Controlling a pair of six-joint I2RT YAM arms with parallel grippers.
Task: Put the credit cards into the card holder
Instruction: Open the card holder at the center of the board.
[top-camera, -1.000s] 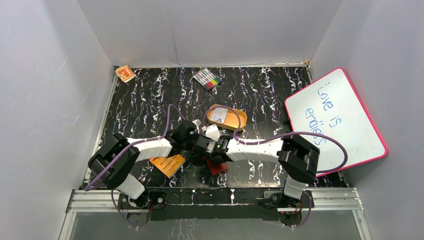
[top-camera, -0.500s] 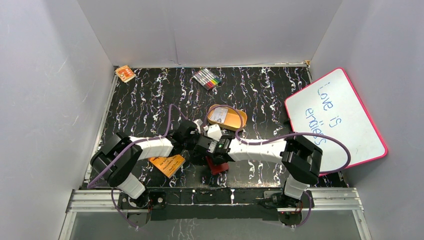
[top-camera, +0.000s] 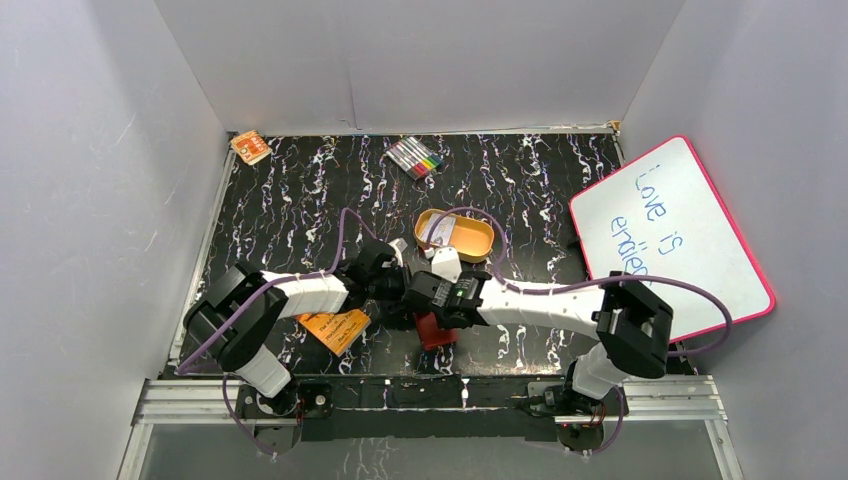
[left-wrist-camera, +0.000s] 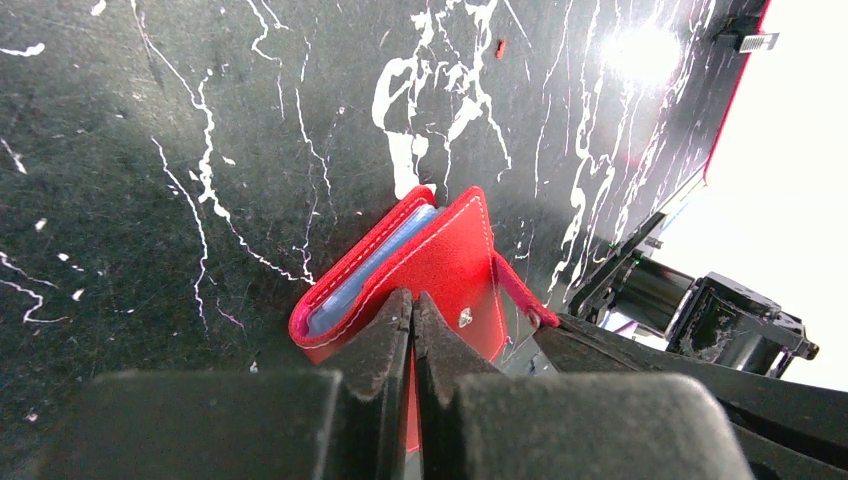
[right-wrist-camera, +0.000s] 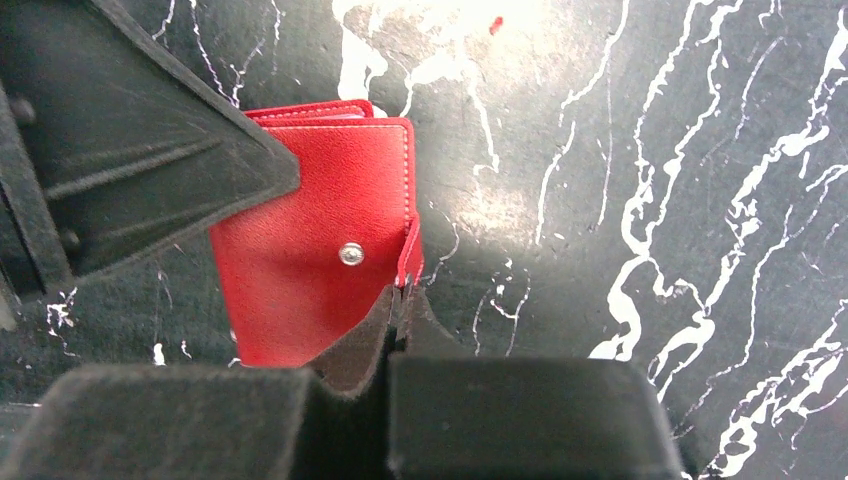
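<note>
Change since earlier frames: Right arm's elbow has swung outward to its right and nearer the table's front edge, and its wrist has slid slightly right, so more of the orange-tan oval tin (top-camera: 468, 240) shows. The left arm has scarcely shifted.
Task object, location: the small red fold-over card holder (right-wrist-camera: 310, 270) lies on the black, white-veined table (top-camera: 300, 200). It sits close to the front edge, between the two grippers and just right of the flat orange booklet (top-camera: 335, 327).
Left gripper (left-wrist-camera: 412, 300): clenched, its tips pressing on the card holder's cover. A red strip shows between its pads.
Right gripper (right-wrist-camera: 398, 300): clenched on the lower end of the little snap tab (right-wrist-camera: 410, 250), which hangs free of the metal stud (right-wrist-camera: 350, 254).
Holder condition: unsnapped and slightly parted. The bluish-clear pockets (left-wrist-camera: 368, 268) show at the gaping edge.
Credit cards: neither wrist view shows one. A pale rectangle (top-camera: 437, 231) inside the tin may be a card, but it is too small for you to tell.
Step in hand (judged): opening the card holder, with the left arm holding it down and the right gripping the tab. Loading has not begun.
Next move (judged): draw the tab away while the left gripper presses the holder down, so the cover folds back and the pockets face up. Keep the left gripper pressing down, or the card holder will slide. You must then free one gripper to fetch a card.
</note>
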